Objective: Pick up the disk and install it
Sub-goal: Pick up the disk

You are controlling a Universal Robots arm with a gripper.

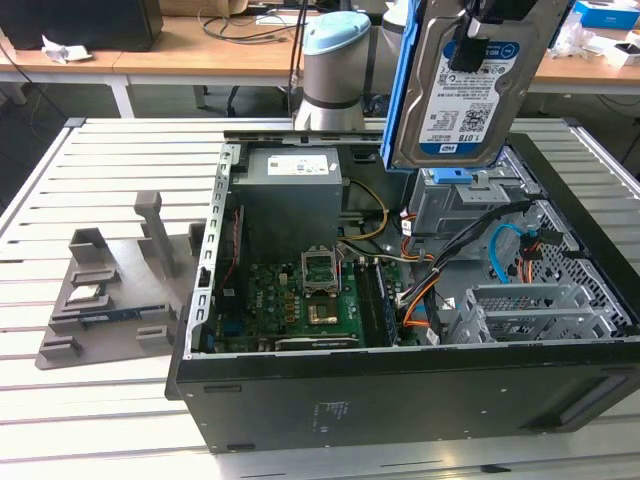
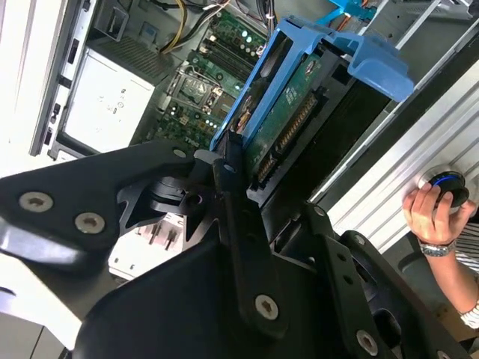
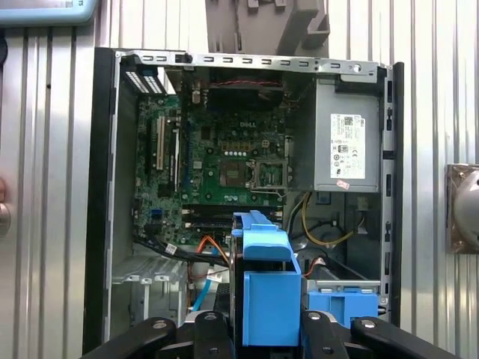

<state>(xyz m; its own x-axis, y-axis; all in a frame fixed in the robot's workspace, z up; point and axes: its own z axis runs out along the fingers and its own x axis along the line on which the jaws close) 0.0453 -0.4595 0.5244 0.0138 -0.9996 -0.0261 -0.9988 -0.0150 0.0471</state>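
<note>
The disk (image 1: 462,85) hangs upright above the open computer case (image 1: 400,380), its white-and-blue label facing the exterior view and its blue carrier frame (image 1: 402,90) along the edge. My gripper (image 1: 483,25) is shut on its upper end. The second wrist view shows the disk's green circuit-board side (image 2: 288,112) clamped between my black fingers (image 2: 228,176). In the first wrist view the blue carrier (image 3: 266,299) sits between my fingers (image 3: 206,325), over the case's drive end.
Inside the case lie the motherboard (image 1: 300,290), a grey power supply (image 1: 290,185), cables (image 1: 500,250) and a metal drive cage (image 1: 450,210). A grey fixture (image 1: 110,280) stands at the exterior view's left. A person's hand (image 2: 438,213) rests on a knob beside the case.
</note>
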